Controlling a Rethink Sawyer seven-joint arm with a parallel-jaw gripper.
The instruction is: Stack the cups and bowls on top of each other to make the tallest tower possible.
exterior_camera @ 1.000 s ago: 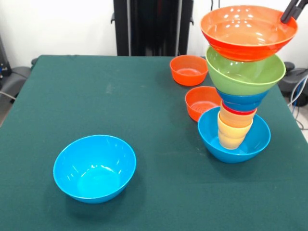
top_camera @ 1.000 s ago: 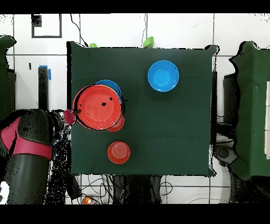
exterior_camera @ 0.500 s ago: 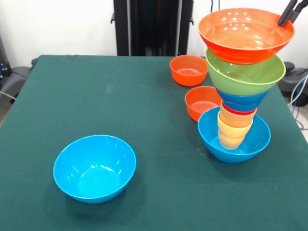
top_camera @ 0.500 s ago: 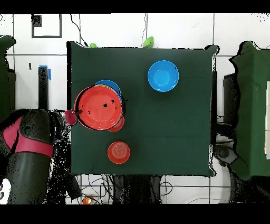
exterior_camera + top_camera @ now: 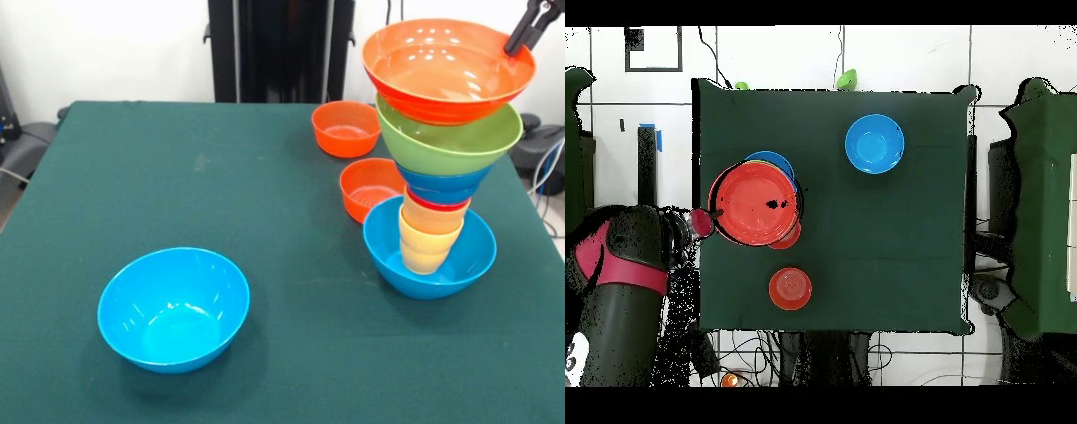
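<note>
Nudging the large orange bowl (image 5: 446,69) leftward atop the tower (image 5: 437,177) — my tool (image 5: 526,31) still pinching its rim, column holding.

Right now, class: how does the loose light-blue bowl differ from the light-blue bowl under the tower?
The loose bowl sits alone and empty on the table; the base bowl holds a stack of cups and bowls. The loose bowl lies toward the front-left in the front view; the base bowl is at the right. Both stand upright, similar in colour and size.

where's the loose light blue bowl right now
In the front view the light blue bowl sits alone near the table's front left, well apart from the tower.
</note>
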